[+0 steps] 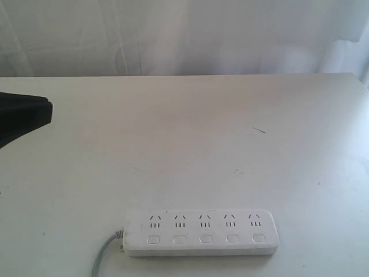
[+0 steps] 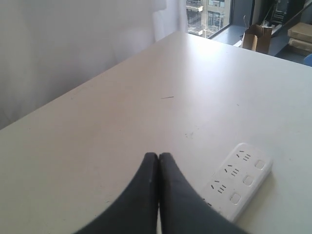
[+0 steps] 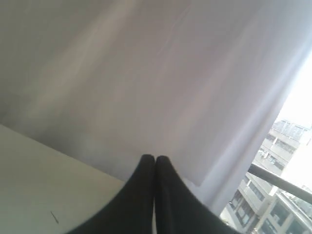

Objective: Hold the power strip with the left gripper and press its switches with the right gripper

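The white power strip (image 1: 202, 232) lies flat near the table's front edge, its grey cord (image 1: 104, 257) leaving its left end. Its switches (image 1: 206, 238) run in a row below the socket groups. In the exterior view my left gripper (image 1: 47, 112) enters from the left edge, well above and left of the strip, touching nothing. The left wrist view shows that left gripper (image 2: 159, 157) shut and empty, with part of the power strip (image 2: 240, 179) beside it. My right gripper (image 3: 155, 159) is shut and empty, facing the curtain; it is outside the exterior view.
The white table (image 1: 190, 144) carries a small dark mark (image 1: 258, 130) right of centre. A pale curtain (image 1: 184, 34) hangs behind the far edge. Cardboard boxes (image 2: 257, 38) stand beyond the table's end in the left wrist view.
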Robot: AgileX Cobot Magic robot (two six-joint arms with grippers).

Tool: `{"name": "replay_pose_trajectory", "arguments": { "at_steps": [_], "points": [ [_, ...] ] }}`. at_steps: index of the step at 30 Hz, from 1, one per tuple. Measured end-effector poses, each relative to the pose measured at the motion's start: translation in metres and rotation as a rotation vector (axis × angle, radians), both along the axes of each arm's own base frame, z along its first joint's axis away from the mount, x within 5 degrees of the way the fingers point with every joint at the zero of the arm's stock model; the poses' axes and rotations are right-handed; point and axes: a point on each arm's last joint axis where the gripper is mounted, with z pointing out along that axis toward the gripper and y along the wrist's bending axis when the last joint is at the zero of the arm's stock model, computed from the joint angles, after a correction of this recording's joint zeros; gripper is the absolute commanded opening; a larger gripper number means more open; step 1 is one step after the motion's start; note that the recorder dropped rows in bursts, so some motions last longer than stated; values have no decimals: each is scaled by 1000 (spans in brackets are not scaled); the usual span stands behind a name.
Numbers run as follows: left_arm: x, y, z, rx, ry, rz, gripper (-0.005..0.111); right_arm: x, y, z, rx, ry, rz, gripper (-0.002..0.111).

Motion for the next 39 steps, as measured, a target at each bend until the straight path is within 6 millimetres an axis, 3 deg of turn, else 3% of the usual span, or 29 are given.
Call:
{"name": "replay_pose_trajectory", "arguments": {
  "at_steps": [15, 31, 34, 39],
  "points": [
    [0, 1, -3, 19, 22, 4, 0, 9, -13, -60, -6, 126, -149, 0],
    [-1, 7, -21, 169, 107, 33, 0, 8, -21, -60, 55, 112, -238, 0],
    [0, 8, -33, 215, 116, 36, 0, 8, -21, -60, 57, 111, -239, 0],
    [-1, 6, -72, 215, 150, 26, 0, 8, -21, -60, 56, 111, -239, 0]
  ]
}}
